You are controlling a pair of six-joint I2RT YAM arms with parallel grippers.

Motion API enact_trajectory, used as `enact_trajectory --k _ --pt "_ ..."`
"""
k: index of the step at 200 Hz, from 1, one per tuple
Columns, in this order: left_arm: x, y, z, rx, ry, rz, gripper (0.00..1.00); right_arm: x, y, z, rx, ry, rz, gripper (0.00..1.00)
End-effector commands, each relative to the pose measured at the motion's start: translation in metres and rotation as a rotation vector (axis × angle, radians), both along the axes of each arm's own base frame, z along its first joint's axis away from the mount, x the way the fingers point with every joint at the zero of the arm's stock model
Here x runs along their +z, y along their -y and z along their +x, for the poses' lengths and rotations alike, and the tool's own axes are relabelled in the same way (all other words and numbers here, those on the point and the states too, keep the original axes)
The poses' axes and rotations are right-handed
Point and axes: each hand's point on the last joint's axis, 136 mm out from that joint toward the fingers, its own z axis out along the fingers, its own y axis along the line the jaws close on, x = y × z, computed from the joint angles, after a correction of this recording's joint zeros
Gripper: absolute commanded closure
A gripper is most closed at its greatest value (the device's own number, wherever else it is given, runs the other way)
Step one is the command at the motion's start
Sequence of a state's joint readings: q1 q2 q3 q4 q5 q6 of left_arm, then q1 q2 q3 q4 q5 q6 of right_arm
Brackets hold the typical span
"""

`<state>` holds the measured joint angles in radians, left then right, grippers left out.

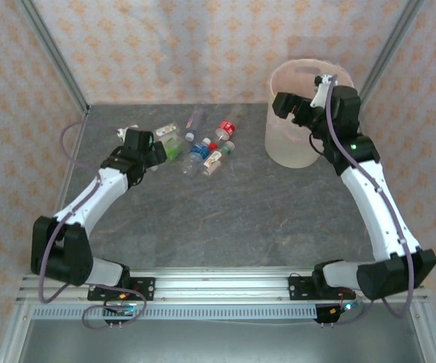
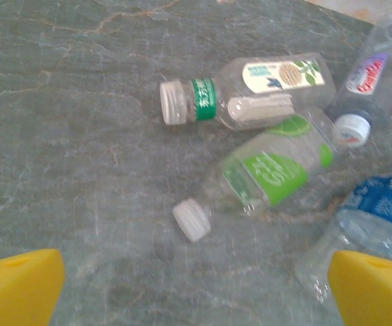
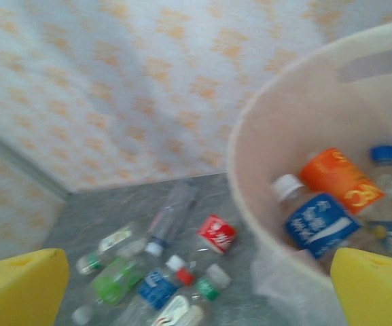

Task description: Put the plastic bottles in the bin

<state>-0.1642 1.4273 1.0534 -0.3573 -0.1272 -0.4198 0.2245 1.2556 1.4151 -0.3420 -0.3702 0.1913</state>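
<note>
Grey veined stone forms the table [image 1: 240, 227]. A loose cluster of plastic bottles [image 1: 205, 147] is laid on its far part, left of centre, all on their sides. The bin [image 1: 279, 151] is stood upright at the far right, apart from the cluster.

The left gripper [image 1: 161, 151] is held low at the cluster's left edge. In the left wrist view its jaws are shown wide apart with nothing between them, and its yellow fingertips [image 2: 19, 288] are framed at the bottom corners. Ahead of them a green-labelled bottle [image 2: 270, 170] with a white cap is seen lying against a green-banded bottle [image 2: 250, 95]. A blue-labelled bottle [image 2: 376, 214] is placed just beside it on the right.

The right gripper [image 1: 282, 106] is held over the left part of the bin's rim, its jaws likewise spread and empty. In the right wrist view an orange-labelled bottle [image 3: 335, 178] and a white-capped blue bottle [image 3: 314, 224] are seen inside the bin, touching each other. A red-labelled bottle [image 3: 216, 234] is seen on the table near the outside of the bin's wall.
</note>
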Motion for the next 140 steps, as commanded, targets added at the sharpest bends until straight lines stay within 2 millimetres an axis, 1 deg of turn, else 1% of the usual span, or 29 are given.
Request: enact_trajectory --k 1,4,7,13,43,64,88,102,119,140 --pt "-0.003 -0.01 0.011 -0.056 -0.077 0.042 0.0 0.022 -0.02 -0.018 0.105 0.106 0.079 0.01" --pt "-0.003 -0.012 0.014 -0.063 -0.082 0.048 0.0 0.017 -0.021 -0.018 0.108 0.097 0.078 0.01" --pt "-0.005 -0.014 0.016 -0.071 -0.089 0.054 0.0 0.023 -0.02 -0.025 0.11 0.118 0.084 0.01" --pt "-0.005 -0.018 0.02 -0.088 -0.1 0.071 0.0 0.024 -0.019 -0.029 0.11 0.126 0.088 0.01" --pt "-0.004 -0.052 0.038 -0.093 -0.129 0.115 0.0 0.016 -0.016 -0.033 0.099 0.113 0.089 0.01" --pt "-0.007 -0.065 0.056 -0.153 -0.129 0.131 0.0 0.012 -0.016 -0.035 0.097 0.11 0.085 0.01" --pt "-0.018 -0.067 0.074 -0.289 -0.156 0.188 0.0 0.011 -0.014 -0.036 0.088 0.12 0.077 0.01" --pt "-0.023 -0.07 0.084 -0.336 -0.159 0.217 0.0 0.012 -0.012 -0.038 0.085 0.123 0.071 0.01" --pt "-0.029 -0.064 0.096 -0.428 -0.144 0.208 0.0 0.012 -0.01 -0.039 0.077 0.129 0.064 0.01" --pt "-0.04 -0.065 0.109 -0.509 -0.156 0.256 0.01 0.012 -0.009 -0.04 0.071 0.132 0.064 0.01"
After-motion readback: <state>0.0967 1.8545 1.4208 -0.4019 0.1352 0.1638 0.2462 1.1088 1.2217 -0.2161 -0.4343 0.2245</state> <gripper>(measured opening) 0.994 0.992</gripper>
